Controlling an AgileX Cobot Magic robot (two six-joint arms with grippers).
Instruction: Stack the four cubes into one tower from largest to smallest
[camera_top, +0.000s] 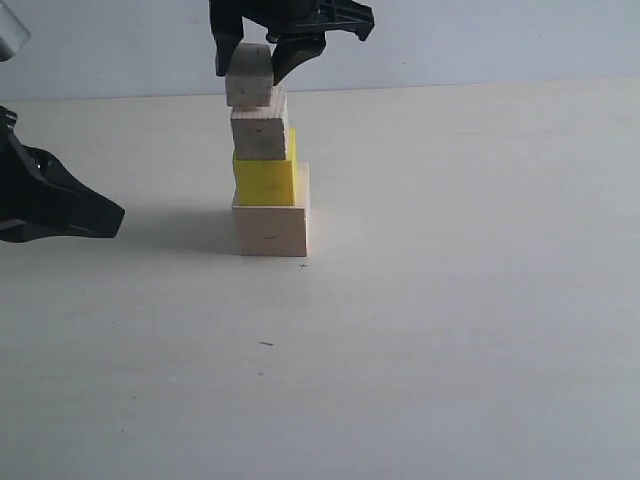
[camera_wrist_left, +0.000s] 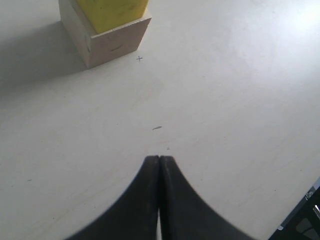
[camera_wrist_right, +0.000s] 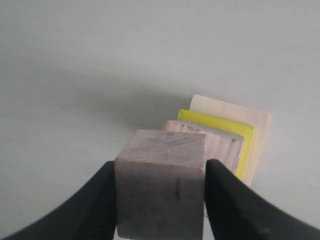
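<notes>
Three cubes (camera_top: 265, 180) stand stacked; right gripper (camera_top: 252, 62) grasps the smallest cube (camera_top: 250, 82) above them, left gripper (camera_wrist_left: 159, 167) clenched, empty.

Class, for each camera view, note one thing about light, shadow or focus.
Exterior view: a soft shadow falls on the table left of the large cube. Left wrist view: part of the table washes out to glare, and the left gripper is a black, detail-free shape. Right wrist view: the small cube, near the lens, looks grey and slightly soft.
</notes>
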